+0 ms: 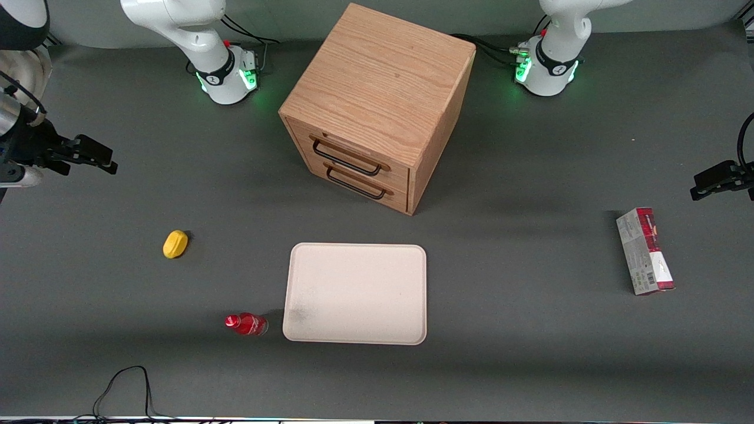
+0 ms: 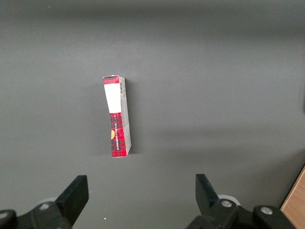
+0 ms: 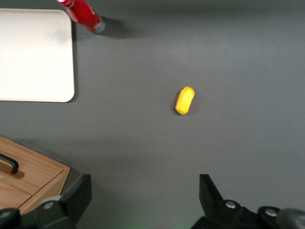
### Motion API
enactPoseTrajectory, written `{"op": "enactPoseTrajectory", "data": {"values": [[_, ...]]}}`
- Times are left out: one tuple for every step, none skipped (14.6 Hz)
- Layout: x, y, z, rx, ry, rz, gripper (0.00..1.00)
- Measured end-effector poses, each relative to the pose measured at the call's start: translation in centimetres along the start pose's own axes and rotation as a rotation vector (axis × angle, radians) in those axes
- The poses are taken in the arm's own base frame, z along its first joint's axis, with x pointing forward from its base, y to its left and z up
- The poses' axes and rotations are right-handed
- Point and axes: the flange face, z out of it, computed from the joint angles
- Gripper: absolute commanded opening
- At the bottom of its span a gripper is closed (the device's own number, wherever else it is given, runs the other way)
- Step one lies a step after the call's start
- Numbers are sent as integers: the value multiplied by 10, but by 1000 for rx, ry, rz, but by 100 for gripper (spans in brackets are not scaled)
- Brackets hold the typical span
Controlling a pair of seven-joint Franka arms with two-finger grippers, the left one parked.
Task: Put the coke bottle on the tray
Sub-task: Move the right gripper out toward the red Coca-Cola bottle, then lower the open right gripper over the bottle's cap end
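The coke bottle [image 1: 246,324] is small and red with a red cap. It stands upright on the table, just beside the tray's smudged corner, toward the working arm's end. It also shows in the right wrist view [image 3: 86,14]. The cream tray [image 1: 356,293] lies flat in front of the wooden drawer cabinet, and nothing is on it; its corner shows in the right wrist view [image 3: 33,57]. My right gripper [image 1: 100,158] hangs open and empty above the table at the working arm's end, well away from the bottle. Its wide-apart fingers frame bare table in the right wrist view [image 3: 143,195].
A small yellow lump [image 1: 175,244] [image 3: 185,100] lies between the gripper and the bottle. A wooden drawer cabinet [image 1: 377,106] stands mid-table, farther from the front camera than the tray. A red-and-grey carton [image 1: 645,250] [image 2: 117,117] lies toward the parked arm's end. A black cable [image 1: 126,388] loops at the near edge.
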Motion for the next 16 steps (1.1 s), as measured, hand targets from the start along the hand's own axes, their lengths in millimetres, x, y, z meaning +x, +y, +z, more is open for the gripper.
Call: {"op": "enactPoseTrajectory", "data": {"values": [[0, -6, 1, -1, -2, -11, 100], [1, -9, 2, -2, 0, -16, 100], [5, -11, 1, -2, 12, -20, 100], [11, -14, -1, -1, 26, -23, 100], [21, -18, -3, -1, 40, -31, 100], [33, -25, -5, 0, 53, -41, 100], [47, -33, -5, 2, 64, -47, 100], [64, -41, -3, 6, 73, -50, 100], [81, -49, 2, 12, 76, -52, 100], [97, -56, 11, 18, 75, -58, 100], [114, -63, 23, 26, 72, -68, 100], [129, -74, 37, 37, 68, -84, 100], [143, -86, 54, 45, 58, -104, 100], [157, -99, 72, 44, 54, -123, 100], [170, -111, 91, 43, 56, -141, 100], [181, -120, 110, 47, 62, -151, 100]]}}
